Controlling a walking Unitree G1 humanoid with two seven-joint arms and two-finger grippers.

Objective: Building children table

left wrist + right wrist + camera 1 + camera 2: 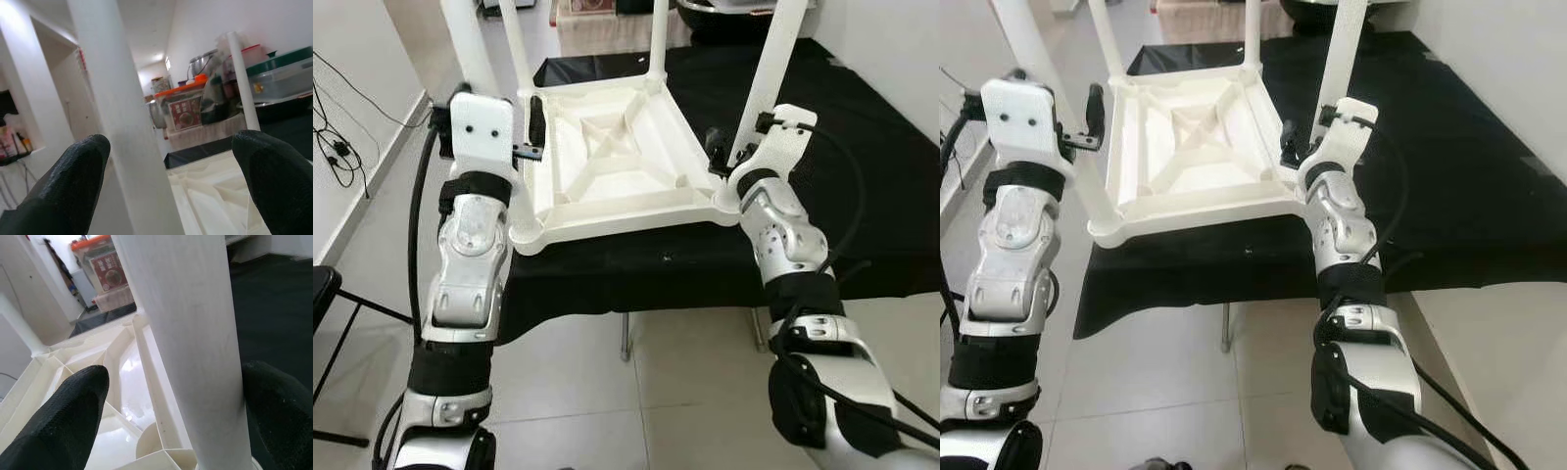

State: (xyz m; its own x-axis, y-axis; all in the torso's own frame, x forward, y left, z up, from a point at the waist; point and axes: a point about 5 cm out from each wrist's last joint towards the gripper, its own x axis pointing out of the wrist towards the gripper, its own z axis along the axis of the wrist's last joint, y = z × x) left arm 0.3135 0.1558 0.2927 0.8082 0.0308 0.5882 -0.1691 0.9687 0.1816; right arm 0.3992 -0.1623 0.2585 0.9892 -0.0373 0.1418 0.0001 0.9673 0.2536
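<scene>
With the white plastic children's table (617,166) lying upside down on the black-covered worktop (842,196) and each open hand, left hand (171,186) and right hand (171,416), merely straddling a near white leg, any sideways push could tilt a loosely seated leg or slide the table off the edge.

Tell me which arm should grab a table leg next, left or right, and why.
Right, probably. The right gripper has its black fingers on both sides of the near right leg, close to it. The left gripper also straddles its leg, but more loosely, with a wider gap on one side.
</scene>
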